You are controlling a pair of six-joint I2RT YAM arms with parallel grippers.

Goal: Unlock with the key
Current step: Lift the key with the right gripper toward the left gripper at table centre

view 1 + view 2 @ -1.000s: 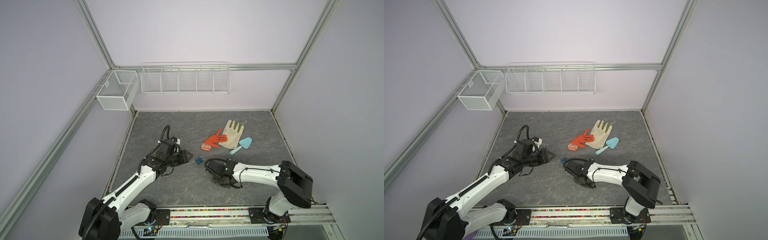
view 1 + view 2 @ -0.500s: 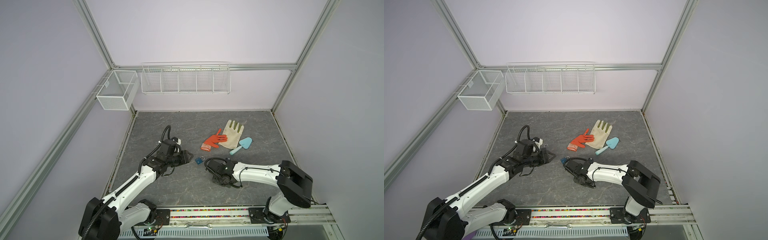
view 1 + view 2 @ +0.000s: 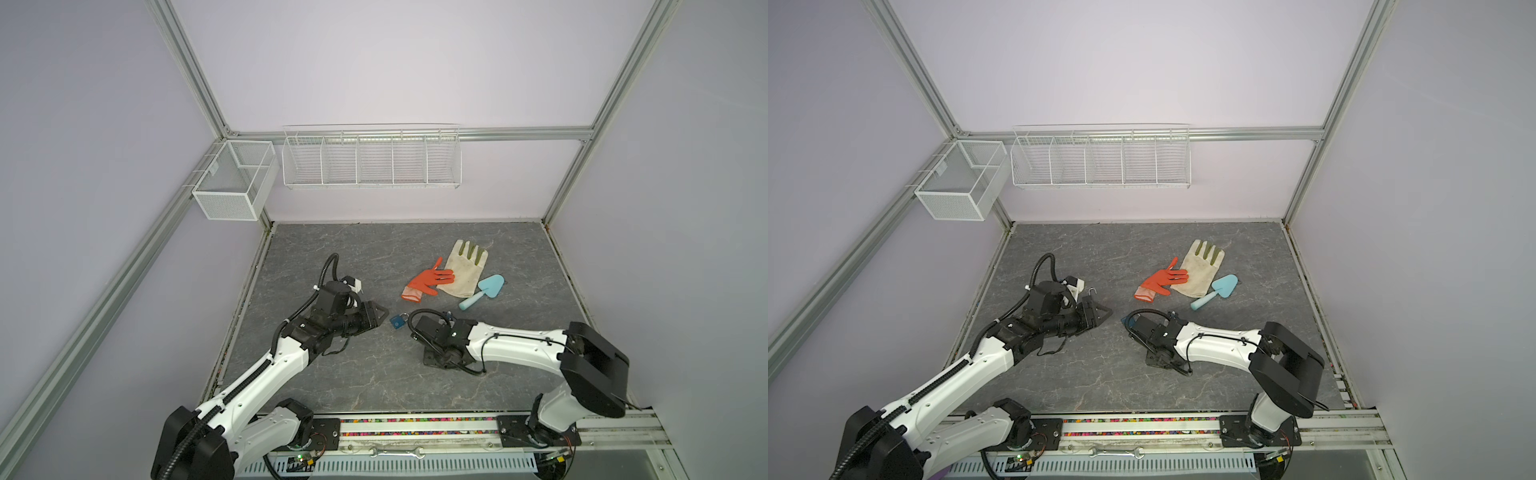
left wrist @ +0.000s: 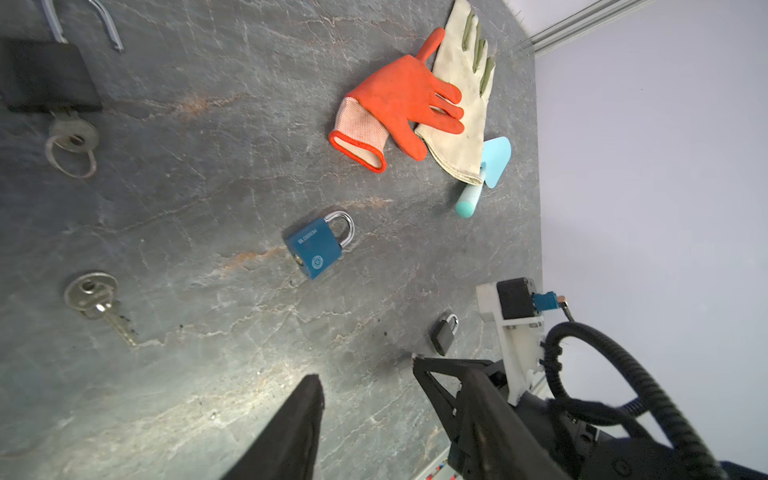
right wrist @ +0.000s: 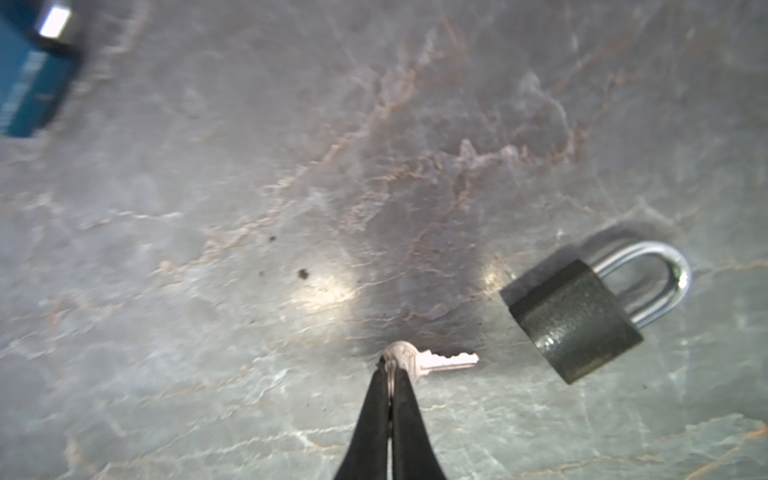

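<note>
**Workcell at the moment of key pick-up.** Read the clock face on the tabletop (image 3: 332,386) as both top views show it, with 12 o'clock at the back wall.

- **Surface:** you have a dark grey, stone-patterned sheet with pale and rust-coloured veins and a few dark specks.
- **Room:** lilac walls (image 3: 395,62) are set in an aluminium frame (image 3: 187,62).
  - A white wire rack (image 3: 371,166) hangs at 12 o'clock.
  - A white mesh basket (image 3: 232,191) hangs in the corner at about 10 o'clock.
  - The base rail (image 3: 415,432) runs along 6 o'clock, with a spanner (image 3: 395,452) lying on it.
- **Centre:** the blue padlock (image 3: 397,321) lies flat.
- **Left gripper:** your left gripper (image 3: 380,314) sits just beside the blue padlock at its 9 o'clock. Its fingers are spread and hold nothing.
- **Right gripper:** your right gripper (image 5: 392,368) is down at the surface between 4 and 5 o'clock of the blue padlock.
  - Its fingers are pinched tight on the head of the small silver key (image 5: 446,361).
  - The key's blade points towards the dark padlock (image 5: 573,324), which is near it but apart.
  - The view is blurred, so whether the key touches the sheet is uncertain.
- **Other items:** the orange glove (image 3: 428,280) at 1 o'clock overlaps the cream glove (image 3: 465,270). The light-blue trowel (image 3: 484,291) lies at 2 o'clock against the cream glove.
- **Left wrist view:** this also shows a larger loose key (image 4: 91,293) and a black padlock (image 4: 41,75) on the sheet.
</note>
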